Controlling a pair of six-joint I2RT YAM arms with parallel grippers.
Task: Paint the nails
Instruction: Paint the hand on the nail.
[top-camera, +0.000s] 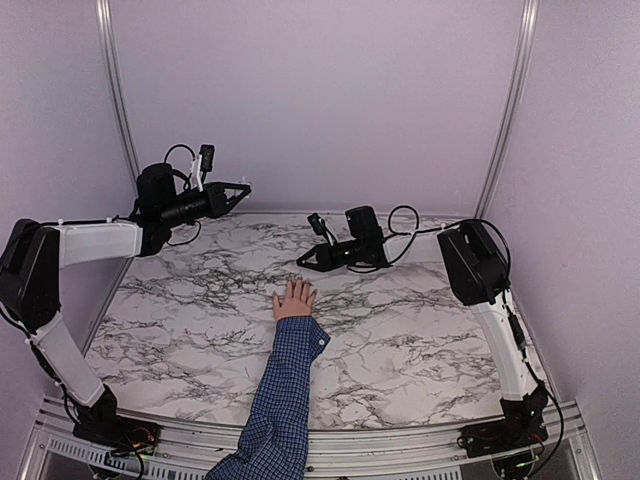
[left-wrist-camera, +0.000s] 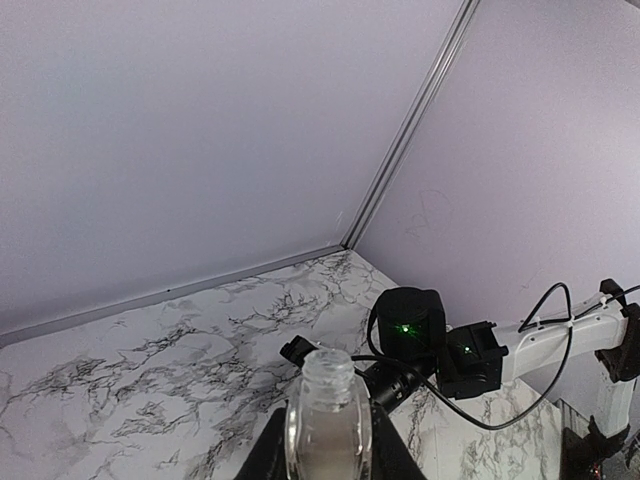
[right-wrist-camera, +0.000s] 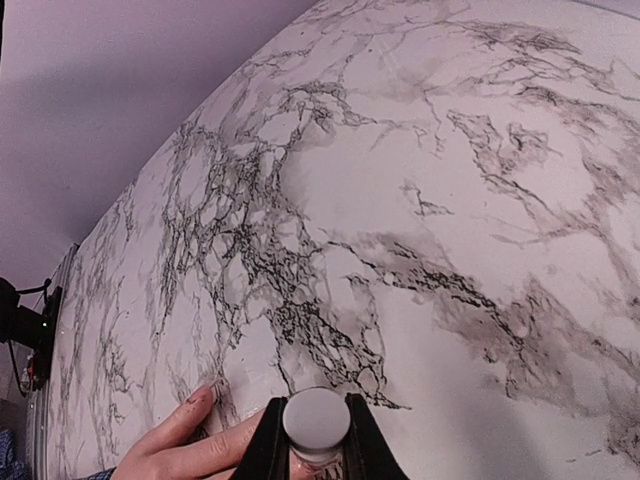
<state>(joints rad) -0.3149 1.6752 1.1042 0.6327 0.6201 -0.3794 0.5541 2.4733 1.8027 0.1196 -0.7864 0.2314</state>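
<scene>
A small light-skinned hand (top-camera: 294, 299) with a blue checked sleeve (top-camera: 284, 390) lies flat on the marble table, fingers spread. Its nails are too small to make out from above; one fingertip nail (right-wrist-camera: 202, 396) shows in the right wrist view. My right gripper (top-camera: 304, 263) hovers just beyond the fingertips, shut (right-wrist-camera: 316, 432) on a round white brush cap (right-wrist-camera: 316, 418); whatever hangs below the cap is hidden. My left gripper (top-camera: 240, 190) is raised at the back left, shut (left-wrist-camera: 328, 445) on a clear glass bottle (left-wrist-camera: 328, 425) with an open neck.
The marble table top (top-camera: 400, 330) is boxed in by lilac walls at the back and both sides. The right arm's black wrist and cable (left-wrist-camera: 412, 330) show in the left wrist view.
</scene>
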